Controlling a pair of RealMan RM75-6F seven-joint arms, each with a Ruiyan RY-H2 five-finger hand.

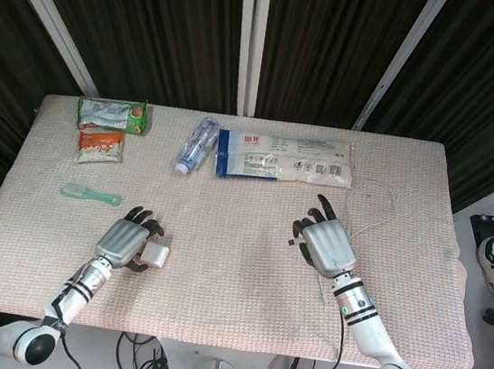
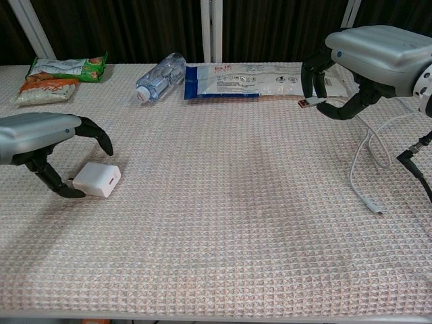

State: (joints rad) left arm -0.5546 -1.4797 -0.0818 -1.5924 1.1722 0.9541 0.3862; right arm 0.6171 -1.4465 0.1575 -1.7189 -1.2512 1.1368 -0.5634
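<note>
While the left hand point(image 2: 40, 138) cups the white charger point(image 2: 97, 179) left of the tabletop's middle, fingers curled about it and touching, the right hand point(image 2: 368, 61) toward the right edge pinches the cable's point(image 2: 364, 152) USB plug point(image 2: 307, 104).

L hand point(image 2: 40, 138) touches white charger point(image 2: 97, 179) w/ fingers around it. R hand point(image 2: 368, 64) pinches white cable point(image 2: 364, 145) by plug end.
</note>
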